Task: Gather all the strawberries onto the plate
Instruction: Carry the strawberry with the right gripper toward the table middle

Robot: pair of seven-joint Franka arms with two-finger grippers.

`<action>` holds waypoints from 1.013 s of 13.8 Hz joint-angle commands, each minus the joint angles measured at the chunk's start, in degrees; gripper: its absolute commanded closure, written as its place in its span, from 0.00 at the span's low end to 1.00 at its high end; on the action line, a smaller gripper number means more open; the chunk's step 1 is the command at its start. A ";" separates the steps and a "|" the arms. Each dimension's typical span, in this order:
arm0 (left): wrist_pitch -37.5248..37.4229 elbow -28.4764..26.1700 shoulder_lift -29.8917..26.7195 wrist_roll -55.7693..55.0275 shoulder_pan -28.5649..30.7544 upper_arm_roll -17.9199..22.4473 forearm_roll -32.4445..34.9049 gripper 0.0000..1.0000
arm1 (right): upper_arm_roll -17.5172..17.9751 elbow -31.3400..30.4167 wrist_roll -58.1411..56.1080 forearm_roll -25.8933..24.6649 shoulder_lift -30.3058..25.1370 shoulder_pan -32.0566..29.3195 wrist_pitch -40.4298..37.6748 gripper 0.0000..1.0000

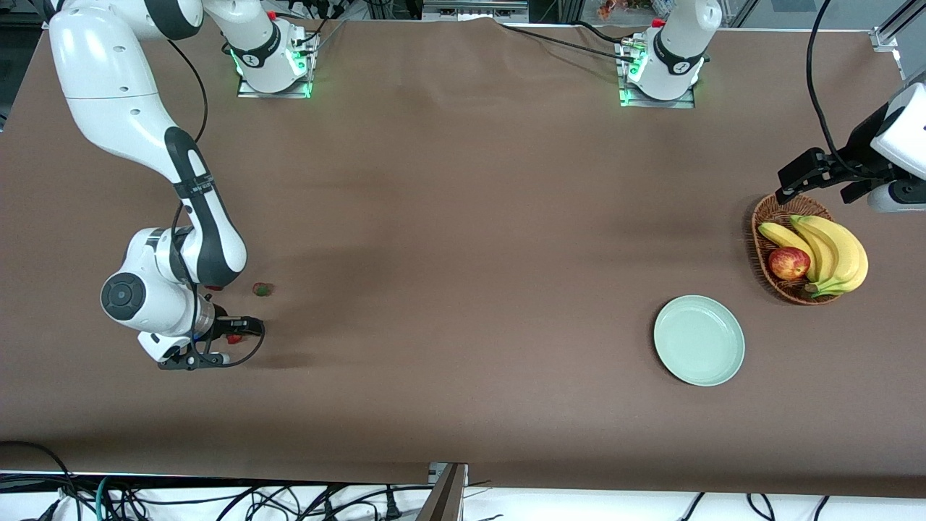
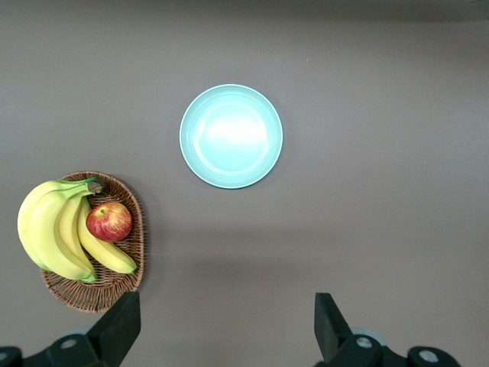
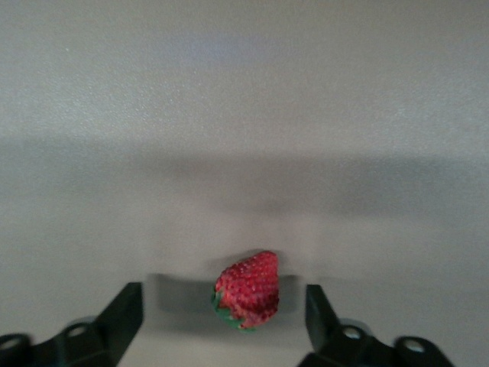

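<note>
Plate [image 1: 699, 340] empty; right gripper [image 3: 225, 306] fingers [image 3: 122, 310] spread, not yet grasping a strawberry [image 3: 247, 290] between them; left gripper [image 2: 228, 325] released, waiting.

No readable text, labels or numbers appear on anything here.

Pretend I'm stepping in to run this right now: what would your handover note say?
Right gripper: low at the right arm's end of the table, fingers open either side of a strawberry, not yet gripping it.
Left gripper: open, empty, waiting above the basket.
A second strawberry lies on the table close by, farther from the front camera. A third shows partly at the edge of the right arm.
The plate sits beside the basket, with no berries in it.
Done: nothing delivered. Left: grasp this berry, carry it to the plate, then fetch the others.
</note>
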 commanded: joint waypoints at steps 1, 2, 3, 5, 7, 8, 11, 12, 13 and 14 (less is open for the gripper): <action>-0.93 1.61 0.55 0.73 0.43 -0.16 -0.94 0.00 | 0.26 0.45 0.00 0.88 0.18 -0.22 0.34 0.53; -0.93 1.61 0.55 0.65 0.43 -0.16 -0.95 0.00 | 0.26 0.45 -0.26 0.88 0.18 -0.22 0.34 0.57; -0.93 1.70 0.55 0.73 0.43 -0.16 -0.86 0.00 | 0.26 0.45 -0.53 0.88 0.18 -0.22 0.34 0.62; -0.93 1.70 0.55 0.65 0.43 -0.16 -0.86 0.00 | 0.26 0.53 -0.44 0.88 0.09 -0.22 0.34 0.73; -0.93 1.70 0.55 0.65 0.43 -0.16 -0.95 0.00 | 0.26 0.80 -0.18 0.79 0.00 -0.22 0.34 0.77; -0.93 1.70 0.55 0.65 0.43 -0.16 -0.95 0.00 | 0.26 0.97 -0.18 0.88 -0.17 -0.22 0.34 0.77; -0.93 1.70 0.64 0.73 0.43 -0.16 -0.94 0.00 | 0.43 1.41 1.56 0.79 -1.14 3.63 -0.01 0.77; -0.93 1.70 0.55 0.65 0.43 -0.16 -0.95 0.00 | 0.34 2.89 5.06 0.53 -1.23 6.17 -0.10 0.77; -0.93 1.61 0.55 0.65 0.43 -0.16 -0.86 0.00 | 0.34 4.12 9.62 0.35 -1.14 8.90 -0.19 0.77; -0.93 1.70 0.55 0.65 0.43 -0.16 -0.94 0.00 | 0.26 4.22 15.15 0.35 -0.96 12.23 -0.10 0.76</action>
